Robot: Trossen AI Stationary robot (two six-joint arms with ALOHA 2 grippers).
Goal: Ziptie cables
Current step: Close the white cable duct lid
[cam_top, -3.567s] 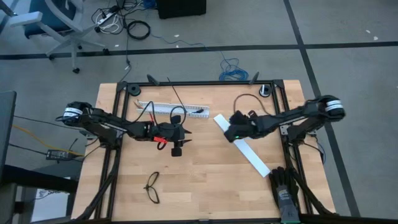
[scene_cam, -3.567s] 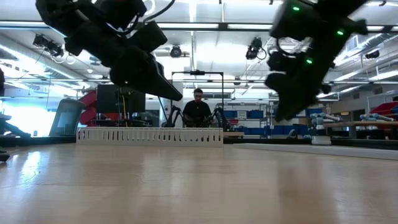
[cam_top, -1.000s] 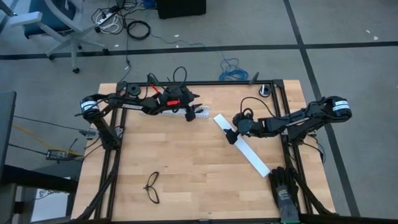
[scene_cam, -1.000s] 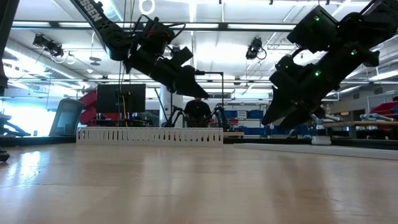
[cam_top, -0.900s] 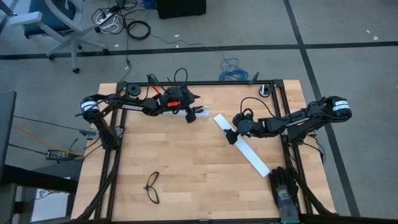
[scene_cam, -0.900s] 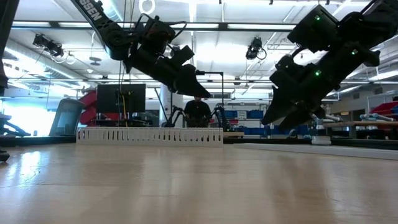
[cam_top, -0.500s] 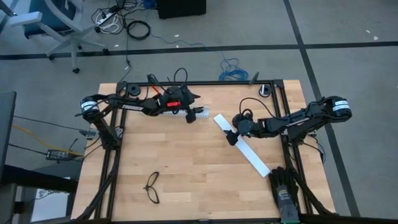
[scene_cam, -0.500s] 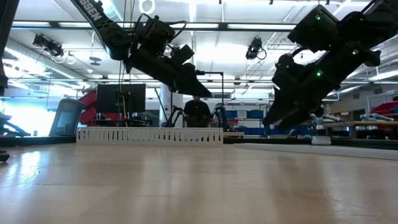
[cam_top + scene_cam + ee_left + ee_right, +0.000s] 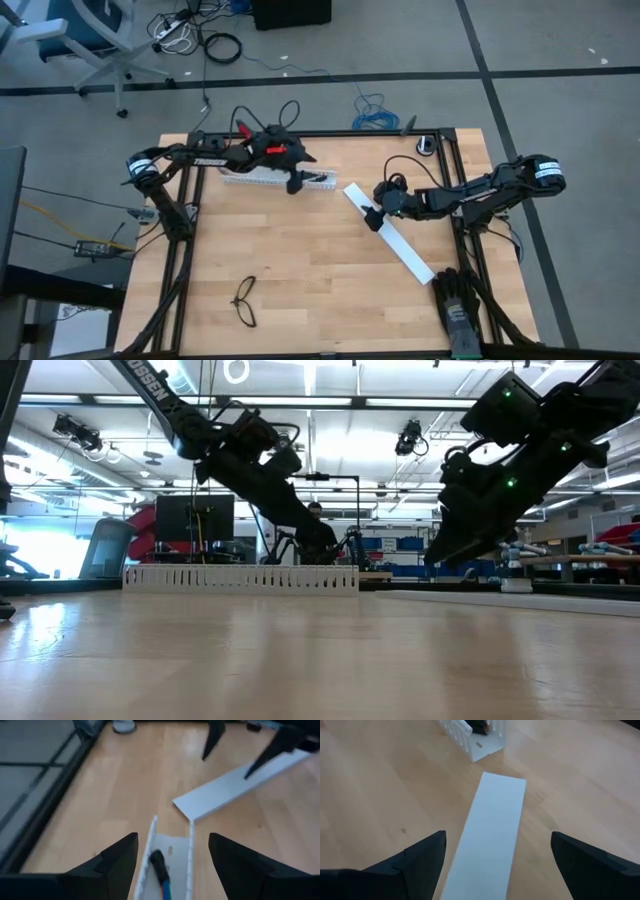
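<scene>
Left gripper (image 9: pixel 170 852): fingers spread, hovering over slotted white tray (image 9: pixel 175 851); cables (image 9: pixel 160 867) directly below, inside tray. Right gripper (image 9: pixel 495 857): fingers spread, above wide white strip (image 9: pixel 490 835) on bench (image 9: pixel 300 260).

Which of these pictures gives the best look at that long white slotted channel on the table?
The left wrist view is best: it looks into the open end of the white slotted channel, showing a dark plug and blue wire inside. The high view gives its place by the table's far edge, the low view its slotted side wall, the right wrist view just one end.
</scene>
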